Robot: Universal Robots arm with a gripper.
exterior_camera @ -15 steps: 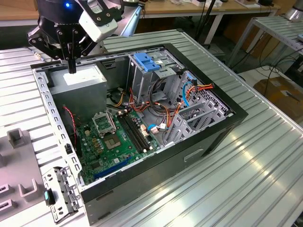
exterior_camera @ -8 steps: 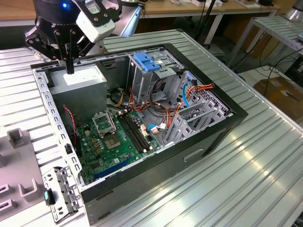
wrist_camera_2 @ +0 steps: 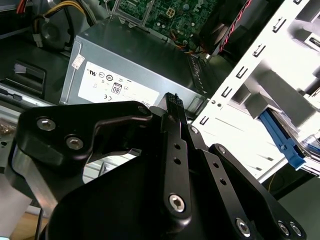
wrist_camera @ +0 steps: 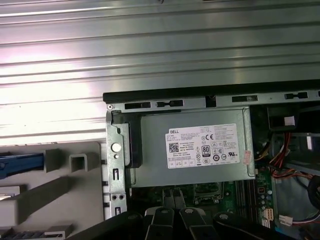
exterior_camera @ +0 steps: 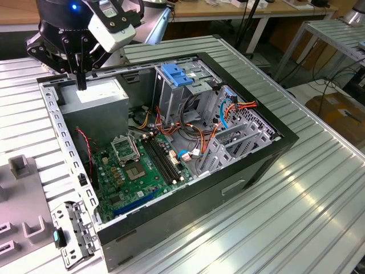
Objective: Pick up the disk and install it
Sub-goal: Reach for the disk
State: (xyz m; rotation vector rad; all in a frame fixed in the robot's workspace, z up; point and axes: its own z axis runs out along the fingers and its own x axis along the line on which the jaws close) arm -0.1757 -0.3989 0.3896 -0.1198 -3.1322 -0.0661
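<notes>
At the exterior view's left, a pale grey plastic fixture tray with upright blocks (exterior_camera: 34,191) lies on the ribbed metal counter (exterior_camera: 296,188), just beside the open black computer case (exterior_camera: 276,123). In both wrist views the disk (wrist_camera: 20,162) (wrist_camera_2: 281,136) sits in that tray, outside the case. Only its blue plastic side rail is plain to see, next to a grey block.

The black claw (exterior_camera: 81,85) hangs over the case's corner, well apart from the disk. Its fingers are pressed together with nothing between them.

Under it lies the big grey metal box with a white sticker (exterior_camera: 97,101). Further right stand the green circuit board (exterior_camera: 137,165) and the tall metal cage with a blue top handle (exterior_camera: 175,75).
</notes>
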